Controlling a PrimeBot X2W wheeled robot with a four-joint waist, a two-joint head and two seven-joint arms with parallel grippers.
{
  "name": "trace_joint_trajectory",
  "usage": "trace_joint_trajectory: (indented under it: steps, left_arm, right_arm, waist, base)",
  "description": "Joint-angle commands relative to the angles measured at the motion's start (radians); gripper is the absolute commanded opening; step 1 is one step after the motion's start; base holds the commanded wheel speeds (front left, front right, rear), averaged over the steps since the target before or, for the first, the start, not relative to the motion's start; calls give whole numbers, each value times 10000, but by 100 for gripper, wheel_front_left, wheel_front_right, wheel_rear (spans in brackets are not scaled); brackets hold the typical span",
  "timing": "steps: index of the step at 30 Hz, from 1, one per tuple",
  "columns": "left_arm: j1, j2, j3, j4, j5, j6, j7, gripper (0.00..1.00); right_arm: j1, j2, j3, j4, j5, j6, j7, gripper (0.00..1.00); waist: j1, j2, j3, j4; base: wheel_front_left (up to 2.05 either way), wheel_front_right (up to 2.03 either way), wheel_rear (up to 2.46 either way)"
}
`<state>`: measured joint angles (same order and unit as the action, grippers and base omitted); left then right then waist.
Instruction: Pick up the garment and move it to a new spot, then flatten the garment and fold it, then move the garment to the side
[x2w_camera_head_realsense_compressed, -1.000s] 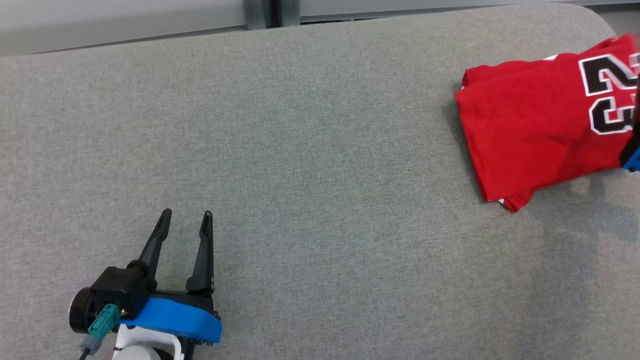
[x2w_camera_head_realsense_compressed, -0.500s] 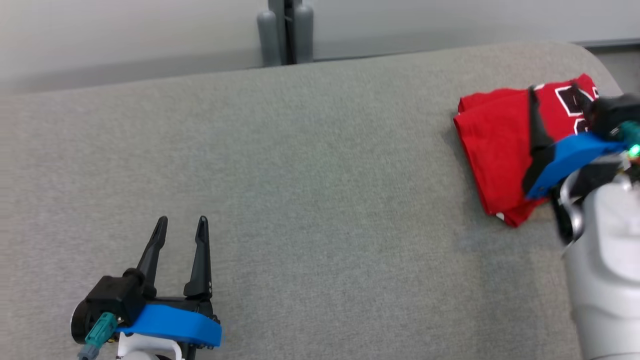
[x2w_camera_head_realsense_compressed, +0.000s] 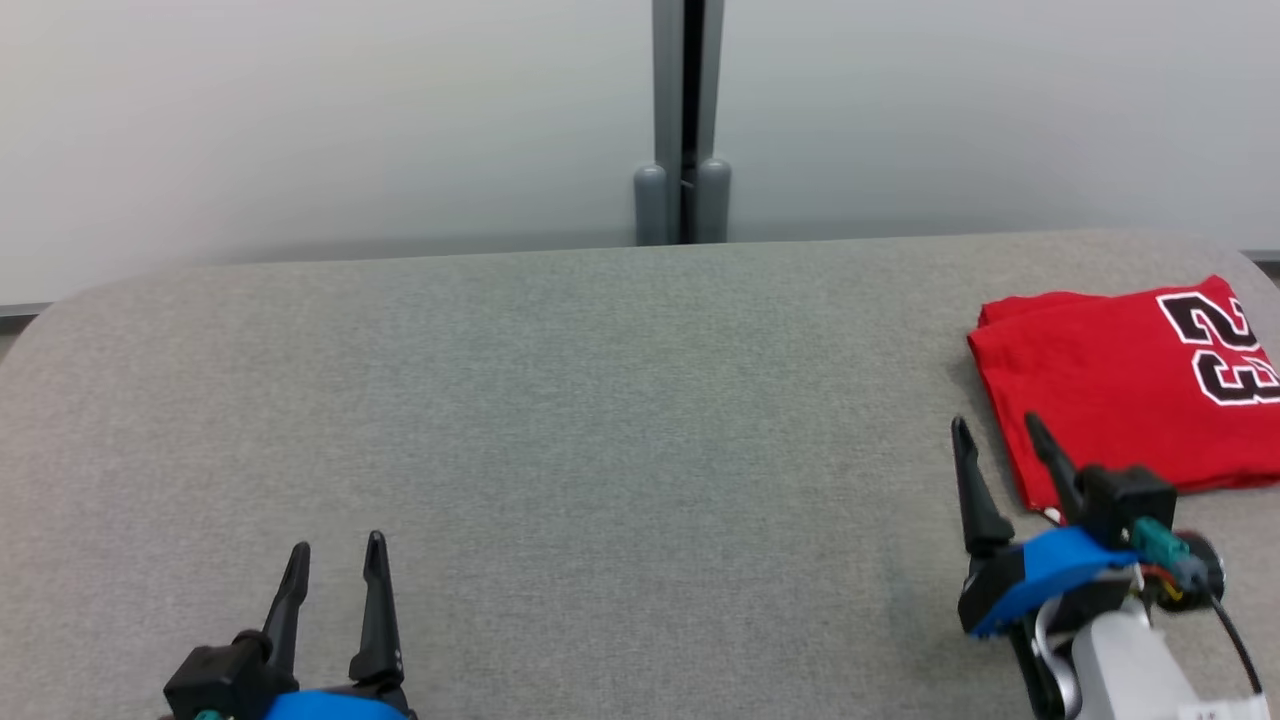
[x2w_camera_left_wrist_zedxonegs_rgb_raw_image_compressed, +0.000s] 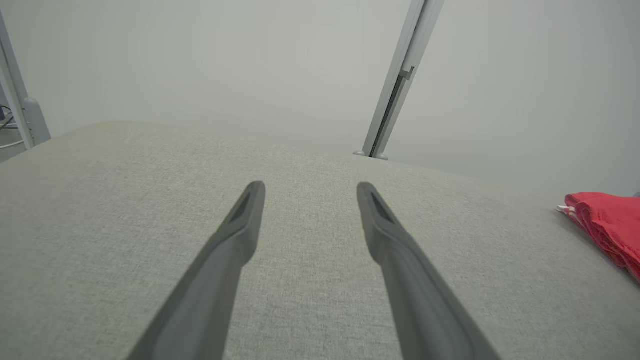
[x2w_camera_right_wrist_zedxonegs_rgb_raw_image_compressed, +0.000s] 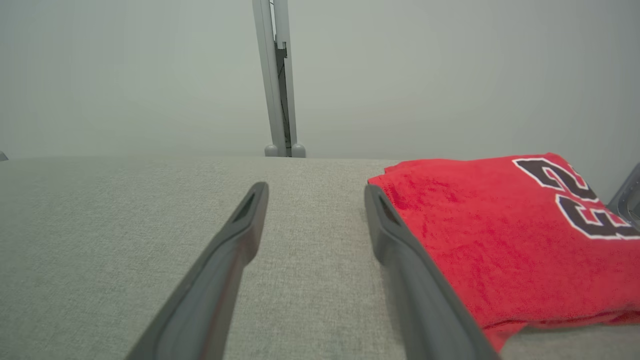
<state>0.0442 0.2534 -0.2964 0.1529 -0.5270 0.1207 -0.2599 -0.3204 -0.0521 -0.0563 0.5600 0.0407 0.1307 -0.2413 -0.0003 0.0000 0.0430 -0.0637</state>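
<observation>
Red garment (x2w_camera_head_realsense_compressed: 1120, 390) is lying folded flat at the right end of the grey table (x2w_camera_head_realsense_compressed: 600, 400), number facing up. Judging by this, the folding is done and the packet is parked aside, so neither arm is gripping it. Right gripper (x2w_camera_head_realsense_compressed: 995, 423) is hovering just beside its near corner, fingers spread and empty. Left gripper (x2w_camera_head_realsense_compressed: 338, 543) is sitting well apart, also spread and empty.

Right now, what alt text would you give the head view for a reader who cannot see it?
A folded red garment with a black 23 lies flat at the right end of a grey table. The right end effector stands open by its near corner, holding nothing; the left end effector is open at the lower left.
</observation>
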Motion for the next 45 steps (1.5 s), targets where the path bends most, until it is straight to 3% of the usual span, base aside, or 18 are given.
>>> trace_joint_trajectory:
  steps: [1, 10, 22, 23, 27, 45]
  left_arm:
    - [115, -11, 95, 1, 50, -27, -46, 100]
    - [745, -374, 480, -172, 93, -260, -59, 100]
    - [643, -405, 408, 95, 164, -337, -54, 100]
    - [748, -395, 401, 96, 104, -336, -15, 0]
    - [860, -491, 302, 434, -1, -347, 53, 0]
    - [273, -791, 1122, 569, -2608, -856, 852, 0]
  right_arm:
    - [308, 16, 54, -107, 196, 1, -68, 100]
    - [2170, 13, 478, -1509, 1148, 1, -225, 100]
    - [2572, 3, 820, -2046, 1522, 1, -240, 100]
    - [2456, 27, 825, -1992, 1469, 0, -188, 0]
    - [2548, 57, 818, -1633, 1551, 0, -111, 0]
    - [2430, 45, 486, -2010, 4871, 0, 749, 0]
  waist:
    - [3, 0, -34, 64]
    - [3, 0, -271, 393]
    - [3, 0, -108, 312]
    - [3, 0, -106, 313]
    - [3, 0, -105, 315]
    - [3, 0, -148, 361]
  base:
    - [0, 0, 0]
    - [0, 0, 0]
    - [0, 0, 0]
    - [0, 0, 0]
    - [0, 0, 0]
    - [0, 0, 0]
